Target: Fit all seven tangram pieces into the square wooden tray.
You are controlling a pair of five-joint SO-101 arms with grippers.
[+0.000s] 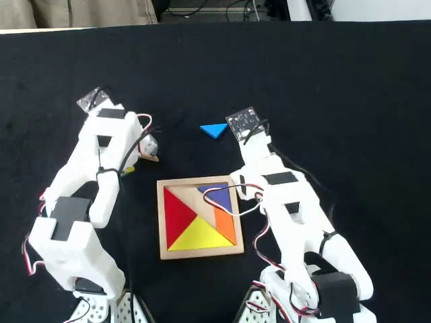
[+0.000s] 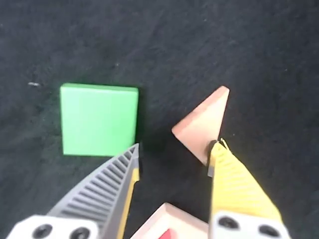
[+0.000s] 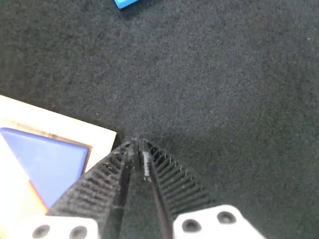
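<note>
Picking up the tan triangle (image 2: 202,124) looks to be the step in hand: the left gripper (image 2: 174,149) hangs by it with fingers (image 2: 112,184) spread, the yellow one touching the piece's near corner, so the arm would do well to shift right until both fingers bracket it before closing. The triangle lies on the black table (image 1: 350,87) just beyond the far left corner of the tray (image 1: 161,222), beside a green square (image 2: 98,119). Its square corner faces left toward that square, and its long edge seems to run near to far.
</note>
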